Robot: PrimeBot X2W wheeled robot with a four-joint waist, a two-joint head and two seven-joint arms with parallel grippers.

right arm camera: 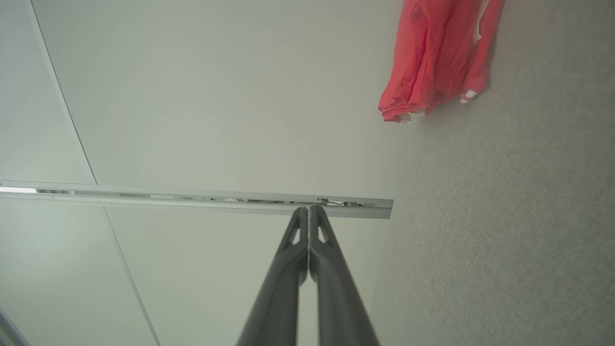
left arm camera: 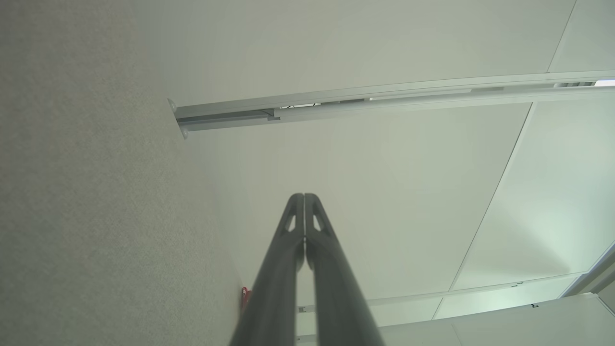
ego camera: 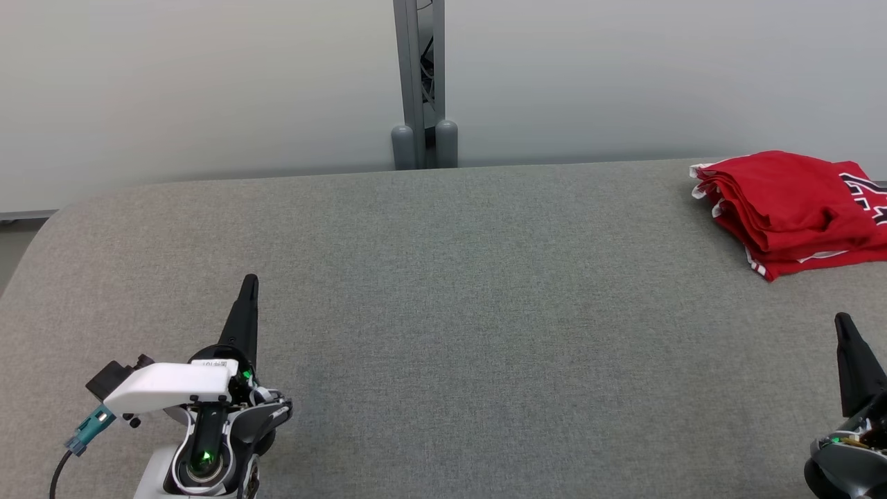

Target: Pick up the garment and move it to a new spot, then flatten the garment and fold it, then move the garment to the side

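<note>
We had left gripper (ego camera: 249, 280) and right gripper (ego camera: 842, 319) both pinched closed, holding nothing. Folded red jersey (ego camera: 790, 204) lay ahead of the right gripper, clear of it, by the grey padded table's (ego camera: 443, 291) far right edge. Open table surface ran from left gripper to far edge.

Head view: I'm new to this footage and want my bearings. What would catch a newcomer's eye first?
The folded red shirt with white trim stands out at once, lying at the far right of the grey fabric-covered table. Next come the two dark claws, both shut and holding nothing: the left claw at the lower left and the right claw at the lower right. A grey post rises behind the table's far edge, at the middle.
</note>
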